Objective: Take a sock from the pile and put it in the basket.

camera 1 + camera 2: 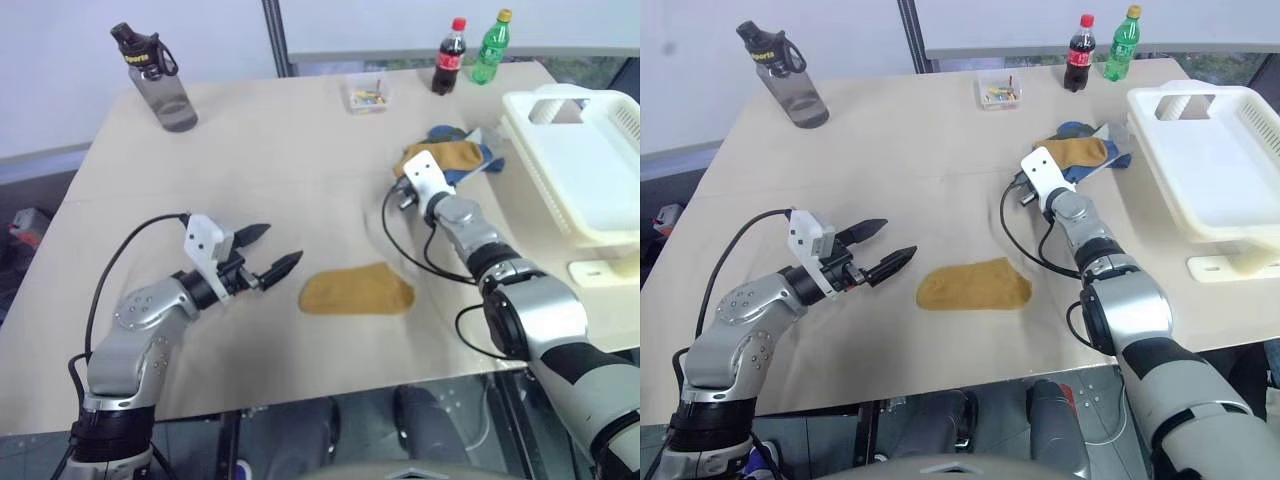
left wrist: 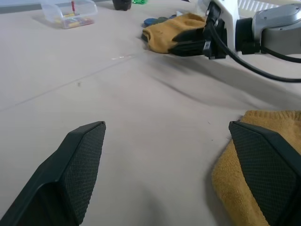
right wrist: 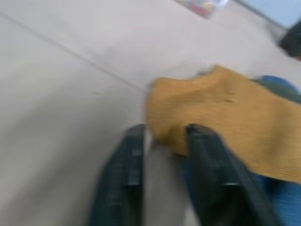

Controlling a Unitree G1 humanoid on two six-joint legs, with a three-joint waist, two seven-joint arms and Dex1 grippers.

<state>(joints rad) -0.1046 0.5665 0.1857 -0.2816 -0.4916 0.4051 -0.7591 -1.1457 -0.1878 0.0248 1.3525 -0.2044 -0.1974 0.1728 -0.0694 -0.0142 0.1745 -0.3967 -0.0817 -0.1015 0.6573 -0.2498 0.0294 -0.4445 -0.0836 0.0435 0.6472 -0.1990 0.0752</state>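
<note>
Readable writing: yellow lettering on the black cap band of the grey water bottle (image 1: 158, 82), too small to make out. The cola bottle (image 1: 449, 57) has a red cap and a red label; the green bottle (image 1: 490, 47) has a yellow cap. Neither label can be read. A small clear box (image 1: 366, 96) with coloured bits inside stands near them at the far edge of the surface (image 1: 280, 170).

My left gripper (image 1: 272, 250) is held low over the surface, arm bent, pointing level toward a lone mustard sock (image 1: 356, 291) that lies flat near the front edge. Jaws spread wide, nothing between them. In the left wrist view one fingertip is just beside the sock's edge; I cannot tell whether it touches.

My right arm is stretched forward, wrist about level, right gripper (image 3: 162, 141) at the near edge of the pile (image 1: 452, 155). Jaws narrow, part open; the right wrist view shows the mustard sock's edge (image 3: 221, 117) at the fingertips, one finger against the fabric. Whether it is gripped I cannot tell.

The pile holds a mustard sock on top, with blue and dark green beneath. It lies just beside the white basket (image 1: 590, 170), which stands at the right edge of the surface.
</note>
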